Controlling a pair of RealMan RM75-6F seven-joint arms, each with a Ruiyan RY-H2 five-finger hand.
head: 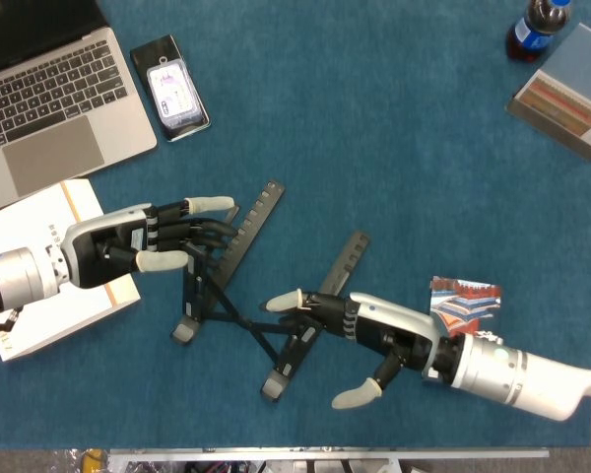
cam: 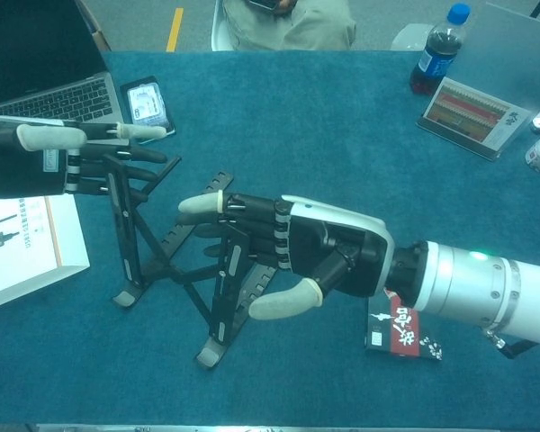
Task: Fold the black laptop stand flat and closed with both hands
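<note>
Seemingly between robot hands, laptop stand (head: 238,296), unfolded

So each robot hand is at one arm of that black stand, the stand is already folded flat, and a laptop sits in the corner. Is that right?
Not quite. The laptop stand is not folded flat: the chest view shows its two arms spread apart and raised. The rest holds: the left hand and the right hand are each at one arm, and the laptop sits in the corner.
</note>
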